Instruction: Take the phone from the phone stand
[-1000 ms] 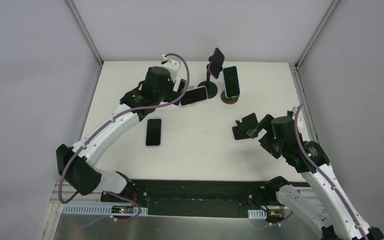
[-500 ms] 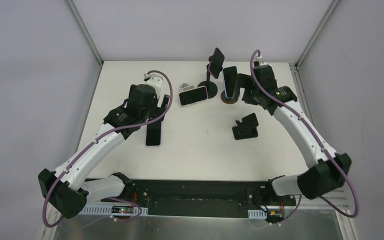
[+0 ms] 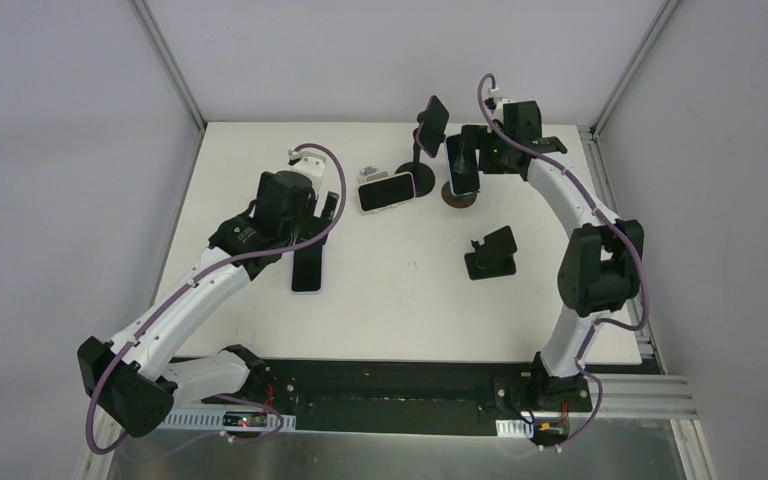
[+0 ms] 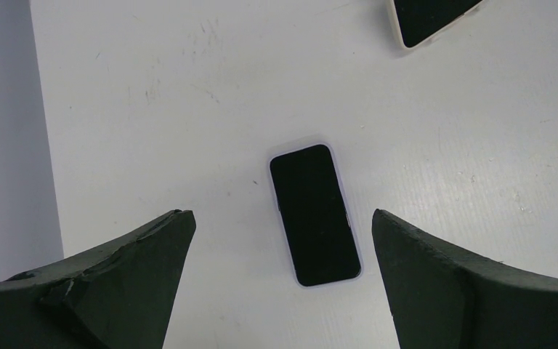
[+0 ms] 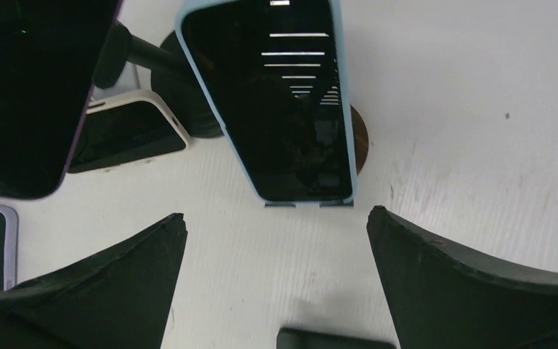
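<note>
Right gripper has advanced; phone stands just beyond its spread jaws.

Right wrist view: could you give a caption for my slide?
Open right claw faces the blue-cased phone standing on its stand, not yet gripped.

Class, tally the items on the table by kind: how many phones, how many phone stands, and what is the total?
Phones: 4 (light-blue-cased phone, dark phone on the tall stand, white-cased phone, flat phone)
Phone stands: 4 (tall black stand, brown-based stand, small grey stand, empty black stand)
Total: 8
</note>
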Controlling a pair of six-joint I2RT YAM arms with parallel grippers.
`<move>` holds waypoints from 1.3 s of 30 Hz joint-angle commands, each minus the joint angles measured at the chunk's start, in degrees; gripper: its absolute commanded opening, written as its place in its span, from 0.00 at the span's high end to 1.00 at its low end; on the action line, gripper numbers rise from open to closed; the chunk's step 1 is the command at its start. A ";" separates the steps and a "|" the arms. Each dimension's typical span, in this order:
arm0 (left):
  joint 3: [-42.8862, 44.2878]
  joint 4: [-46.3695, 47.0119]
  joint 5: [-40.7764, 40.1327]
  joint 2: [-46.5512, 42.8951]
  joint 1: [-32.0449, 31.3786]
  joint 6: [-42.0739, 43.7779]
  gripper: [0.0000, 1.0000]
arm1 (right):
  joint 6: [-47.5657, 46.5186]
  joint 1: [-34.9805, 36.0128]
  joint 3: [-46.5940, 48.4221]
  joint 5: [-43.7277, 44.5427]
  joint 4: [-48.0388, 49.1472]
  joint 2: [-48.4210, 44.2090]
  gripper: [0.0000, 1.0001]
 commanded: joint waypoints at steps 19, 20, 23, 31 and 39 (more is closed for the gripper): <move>0.21 0.45 -1.02 0.37 1.22 0.14 0.01 | -11.03 0.61 5.20 -3.75 16.37 8.42 0.01; 0.19 0.45 -0.94 0.45 1.24 0.14 0.01 | -11.15 0.67 5.11 -3.47 16.77 8.63 0.01; 0.30 0.45 -0.89 0.63 1.24 0.14 0.01 | -11.57 0.95 5.33 -2.86 17.27 9.29 0.01; 0.40 0.45 -0.81 0.73 1.42 0.14 0.01 | -12.89 2.00 6.22 -1.12 17.31 11.94 0.01; 0.41 0.45 -0.59 0.61 1.81 1.46 0.01 | -14.32 2.37 7.00 1.10 17.22 13.94 0.04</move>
